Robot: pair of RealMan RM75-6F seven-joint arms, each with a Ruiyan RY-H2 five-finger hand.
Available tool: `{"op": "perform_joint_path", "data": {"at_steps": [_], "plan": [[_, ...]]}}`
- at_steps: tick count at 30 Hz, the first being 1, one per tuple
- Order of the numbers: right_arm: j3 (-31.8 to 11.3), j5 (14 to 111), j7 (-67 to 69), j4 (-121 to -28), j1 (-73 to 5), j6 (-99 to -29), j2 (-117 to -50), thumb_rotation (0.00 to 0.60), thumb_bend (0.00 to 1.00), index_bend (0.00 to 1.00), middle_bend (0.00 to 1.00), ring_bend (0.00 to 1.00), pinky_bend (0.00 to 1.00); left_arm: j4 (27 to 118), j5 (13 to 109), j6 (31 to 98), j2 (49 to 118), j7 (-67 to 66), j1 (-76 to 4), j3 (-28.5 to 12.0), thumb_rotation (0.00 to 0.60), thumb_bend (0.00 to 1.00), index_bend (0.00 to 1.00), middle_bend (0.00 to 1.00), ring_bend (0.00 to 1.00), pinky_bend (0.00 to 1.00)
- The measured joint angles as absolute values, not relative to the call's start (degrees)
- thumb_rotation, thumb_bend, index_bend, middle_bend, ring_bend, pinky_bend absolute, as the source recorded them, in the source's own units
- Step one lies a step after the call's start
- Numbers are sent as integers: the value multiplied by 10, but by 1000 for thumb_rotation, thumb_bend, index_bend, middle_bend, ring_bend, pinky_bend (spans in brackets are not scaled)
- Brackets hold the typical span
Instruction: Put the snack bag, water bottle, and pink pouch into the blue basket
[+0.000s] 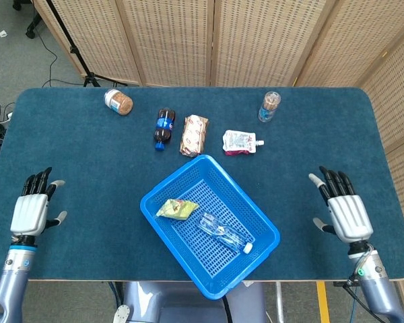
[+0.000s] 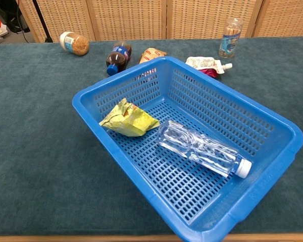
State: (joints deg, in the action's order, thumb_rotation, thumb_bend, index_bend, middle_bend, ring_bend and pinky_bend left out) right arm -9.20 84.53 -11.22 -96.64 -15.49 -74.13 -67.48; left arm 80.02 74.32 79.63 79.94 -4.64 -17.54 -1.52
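Note:
The blue basket [image 1: 266, 231] [image 2: 92, 93] sits near the table's front centre. Inside it lie a yellow-green snack bag [image 1: 176, 208] [image 2: 129, 119] and a clear water bottle [image 1: 223, 233] [image 2: 203, 149] on its side. The pink pouch [image 1: 241, 142] [image 2: 206, 64] lies flat on the cloth just behind the basket. My left hand [image 1: 31, 210] hovers over the front left of the table, fingers spread, holding nothing. My right hand [image 1: 343, 208] is at the front right, fingers spread and empty, well away from the pouch. Neither hand shows in the chest view.
Behind the basket lie a cola bottle [image 1: 163, 126] [image 2: 117, 57] and a brown snack packet [image 1: 194, 134] [image 2: 152, 53]. A jar [image 1: 118, 101] [image 2: 74, 43] lies on its side back left, a clear cylinder [image 1: 270, 106] [image 2: 230, 31] stands back right. Folding screens stand behind the table.

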Motion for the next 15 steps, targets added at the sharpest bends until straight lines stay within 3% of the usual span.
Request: {"op": "perform_joint_path", "data": {"at_steps": [8, 15], "plan": [[-155, 789, -145, -965, -268, -631, -695, 600, 156, 125, 0, 0, 39, 788, 737, 772, 798, -25, -172, -29, 600, 220, 282, 0, 0, 56], [-190, 727, -165, -900, -360, -546, -741, 600, 156, 125, 0, 0, 39, 779, 733, 750, 800, -13, -172, -35, 600, 223, 282, 0, 0, 56]]}}
